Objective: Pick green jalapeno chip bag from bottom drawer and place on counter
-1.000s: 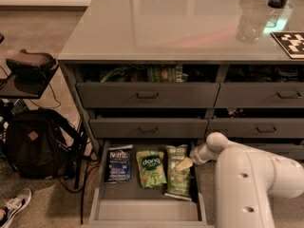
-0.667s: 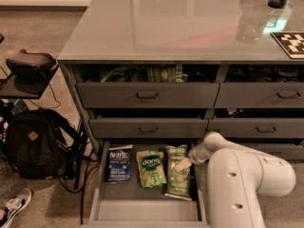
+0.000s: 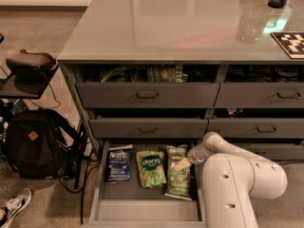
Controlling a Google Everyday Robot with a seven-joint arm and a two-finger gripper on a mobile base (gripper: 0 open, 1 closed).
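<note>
The wide, shallow dark grey bottom drawer (image 3: pixel 142 208) is being observed standing pulled fully out from the foot of the cabinet. Three snack bags are being carried flat on its floor, side by side. At the left a dark blue bag with white lettering (image 3: pixel 118 165) is lying. In the middle a bright green bag marked "dang" (image 3: pixel 151 169) is lying, slightly tilted. At the right the olive-green crinkly chip bag (image 3: pixel 178 186) is lying lengthwise, close to the drawer's right wall.

The robot's gripper (image 3: pixel 182 164) is being held down inside the drawer, over the upper part of the olive-green bag and at or just above its surface; contact cannot be confirmed. Whether the gripper is apart, together or clamped on the bag cannot be told. It is being carried by a thick white arm (image 3: pixel 237 189), which is reaching in from the lower right.

The large, glossy pale grey counter (image 3: pixel 166 27) is being seen above the cabinet, well apart from the bag. A black-and-white checkered board (image 3: pixel 289 42) is resting near its right edge. A dark backpack (image 3: pixel 33 144) is sitting on the floor left of the cabinet.
</note>
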